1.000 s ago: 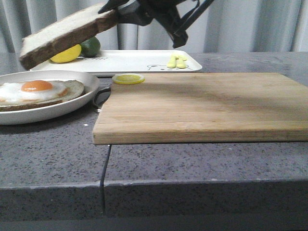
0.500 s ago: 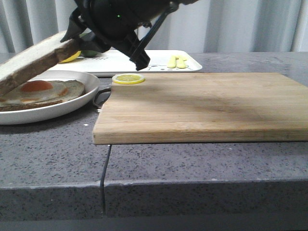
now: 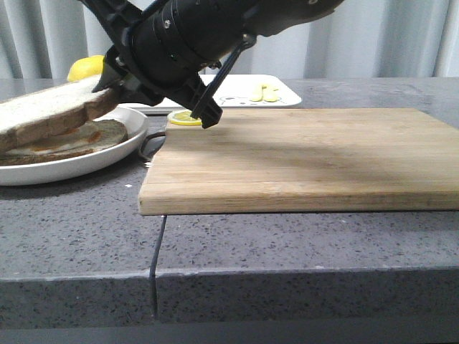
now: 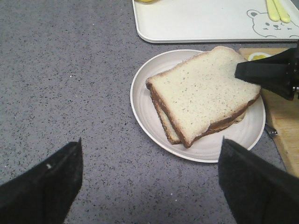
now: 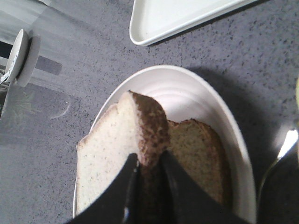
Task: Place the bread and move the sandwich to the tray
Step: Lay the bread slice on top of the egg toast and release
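Observation:
My right gripper is shut on the crust edge of the bread, a thick pale slice. The bread lies tilted over the egg-bearing slice on the round white plate. In the right wrist view the fingers pinch the bread. The egg is hidden under the bread. In the left wrist view the bread covers the lower slice on the plate. My left gripper is open and empty over the counter near the plate. The white tray lies behind.
A wooden board lies right of the plate with a lemon slice at its far left corner. A yellow lemon and yellow pieces are on the tray. A metal handle pokes out by the plate.
My right gripper has lowered the bread leftward and down onto the egg slice on the plate, covering the egg.

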Controlling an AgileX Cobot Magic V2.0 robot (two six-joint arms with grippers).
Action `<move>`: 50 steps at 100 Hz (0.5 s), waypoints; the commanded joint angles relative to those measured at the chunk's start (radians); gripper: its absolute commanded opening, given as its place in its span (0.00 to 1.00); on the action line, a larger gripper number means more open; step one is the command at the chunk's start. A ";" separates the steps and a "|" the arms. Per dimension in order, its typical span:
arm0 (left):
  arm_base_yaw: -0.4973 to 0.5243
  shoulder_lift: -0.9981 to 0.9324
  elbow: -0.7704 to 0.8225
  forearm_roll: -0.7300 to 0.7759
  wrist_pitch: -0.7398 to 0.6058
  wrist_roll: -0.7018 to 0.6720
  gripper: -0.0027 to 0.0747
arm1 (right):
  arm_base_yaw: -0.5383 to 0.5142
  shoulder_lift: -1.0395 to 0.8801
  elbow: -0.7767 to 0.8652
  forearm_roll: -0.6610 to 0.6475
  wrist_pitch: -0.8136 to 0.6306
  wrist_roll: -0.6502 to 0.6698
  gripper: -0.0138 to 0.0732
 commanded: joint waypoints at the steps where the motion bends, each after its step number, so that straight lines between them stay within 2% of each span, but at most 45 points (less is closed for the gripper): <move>1: -0.005 0.009 -0.033 -0.012 -0.061 0.000 0.75 | 0.003 -0.052 -0.030 0.061 0.017 -0.030 0.38; 10: -0.005 0.009 -0.033 -0.012 -0.061 0.000 0.75 | 0.003 -0.052 -0.030 0.061 0.019 -0.040 0.51; 21: -0.005 0.009 -0.033 -0.012 -0.061 0.000 0.75 | 0.003 -0.052 -0.030 0.061 0.019 -0.040 0.62; 31: -0.005 0.009 -0.033 -0.012 -0.061 0.000 0.75 | 0.002 -0.052 -0.030 0.061 0.013 -0.040 0.65; 50: -0.005 0.009 -0.033 -0.012 -0.061 0.000 0.75 | -0.018 -0.060 -0.030 0.061 0.012 -0.040 0.65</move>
